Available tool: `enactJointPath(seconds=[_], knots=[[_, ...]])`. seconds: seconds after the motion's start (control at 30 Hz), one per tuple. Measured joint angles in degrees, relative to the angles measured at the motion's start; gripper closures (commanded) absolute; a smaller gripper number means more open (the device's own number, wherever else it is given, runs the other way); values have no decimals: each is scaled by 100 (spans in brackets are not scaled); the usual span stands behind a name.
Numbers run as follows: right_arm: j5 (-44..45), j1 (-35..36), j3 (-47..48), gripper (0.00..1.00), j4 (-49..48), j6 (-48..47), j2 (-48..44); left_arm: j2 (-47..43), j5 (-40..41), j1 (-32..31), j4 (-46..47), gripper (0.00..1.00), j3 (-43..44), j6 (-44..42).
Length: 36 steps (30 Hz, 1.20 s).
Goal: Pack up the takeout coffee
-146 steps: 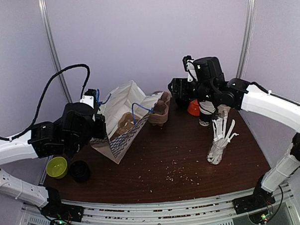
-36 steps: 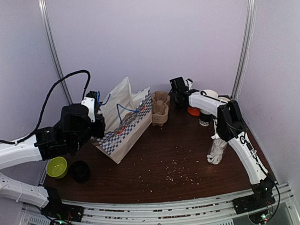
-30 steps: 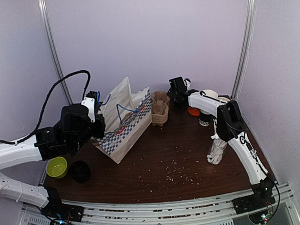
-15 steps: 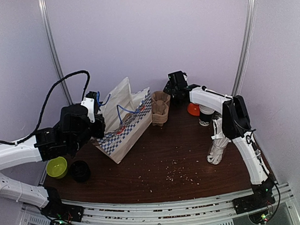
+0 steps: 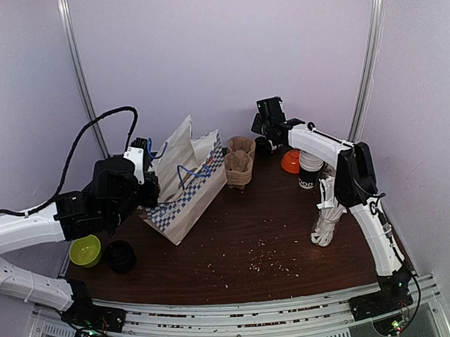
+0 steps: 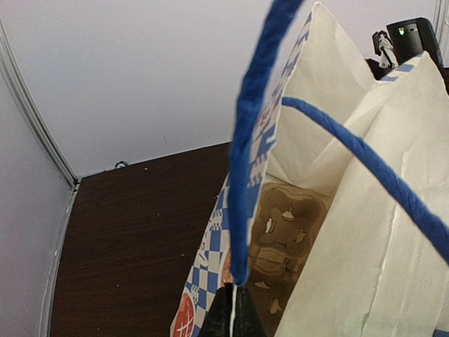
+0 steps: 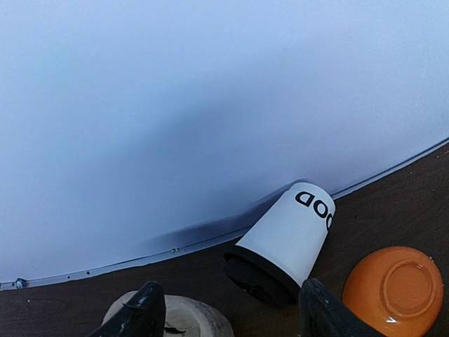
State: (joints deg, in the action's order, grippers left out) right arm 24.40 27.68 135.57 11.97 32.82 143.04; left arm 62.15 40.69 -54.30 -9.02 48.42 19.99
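Cup: takeout cup (image 7: 284, 235) lies tipped on its side at the back of the table (image 5: 288, 240), against the foot of the rear wall. Its dark round top faces the right wrist camera and its white body points away.
Right gripper: right gripper (image 7: 231, 291) has its fingers spread wide and holds nothing.
Cup against right gripper: the cup is just ahead of the fingertips, in line with the gap between them, lid end nearest. No contact with either finger shows.
Carrier tray: brown pulp carrier tray (image 6: 284, 232) sits down inside the checked paper bag (image 5: 185, 196), well apart from the cup.
Left gripper: left gripper (image 6: 235, 316) is pressed together, pinching the bag's rim at the foot of its blue handle (image 6: 245, 140). The bag's mouth gapes.
Neighbours: a stack of pulp trays (image 5: 240, 166) stands just right of the bag. An orange bowl (image 7: 393, 288) lies upside down near the cup.
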Motion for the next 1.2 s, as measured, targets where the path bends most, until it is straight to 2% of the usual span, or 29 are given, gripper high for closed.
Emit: enactJointPath(seconds=[0.27,0.57,0.77,0.93,1.07,1.2], knots=[[-92,-188,234,36,-15,-116,678,278,22,0,-4,100,90,-2],[-144,-278,376,38,-101,-142,846,474,26,11,-2,100,186,-24],[-168,-308,411,27,-146,-127,896,551,28,11,-11,100,186,-63],[-101,-319,411,25,-131,-114,960,603,28,22,-24,100,186,-85],[2,-321,411,25,-114,-114,968,608,28,26,-24,100,186,-94],[22,-332,411,31,-111,-109,973,610,26,31,-24,100,186,-101]])
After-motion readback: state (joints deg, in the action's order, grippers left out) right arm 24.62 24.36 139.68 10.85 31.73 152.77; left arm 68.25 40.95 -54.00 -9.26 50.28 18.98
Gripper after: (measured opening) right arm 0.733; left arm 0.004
